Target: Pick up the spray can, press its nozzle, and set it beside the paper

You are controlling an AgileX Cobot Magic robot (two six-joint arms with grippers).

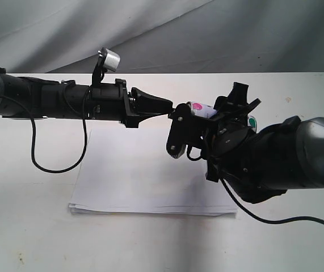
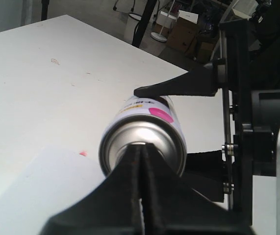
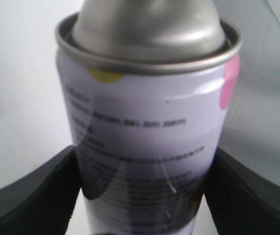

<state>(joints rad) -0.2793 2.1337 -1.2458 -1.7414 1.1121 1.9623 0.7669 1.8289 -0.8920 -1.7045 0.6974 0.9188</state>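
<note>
**2 Grippers Meet at the Can's Top**

The left gripper [image 2: 140, 156], fingers pressed together into 1 point, noses against the silver dome of the spray can [image 2: 144, 129]; the nozzle is hidden behind them. The right gripper [image 3: 144, 196] pinches the can's body, holding it tipped sideways in the air near the paper [image 1: 150, 187] on the desk [image 1: 37, 238]. The pressing step appears in hand. Next, the left tip must back off and the right arm set the can down beside the paper.

Paper [image 1: 150, 195]: thick white stack of sheets, lying flat, edges slightly uneven, one small red tab showing.
Spray can [image 3: 144, 147]: pale cylinder with fine printed text, pink and yellow dots, silver dome and rim; held aloft, near-horizontal, by the stack's far side.
Nozzle: hidden.
</note>
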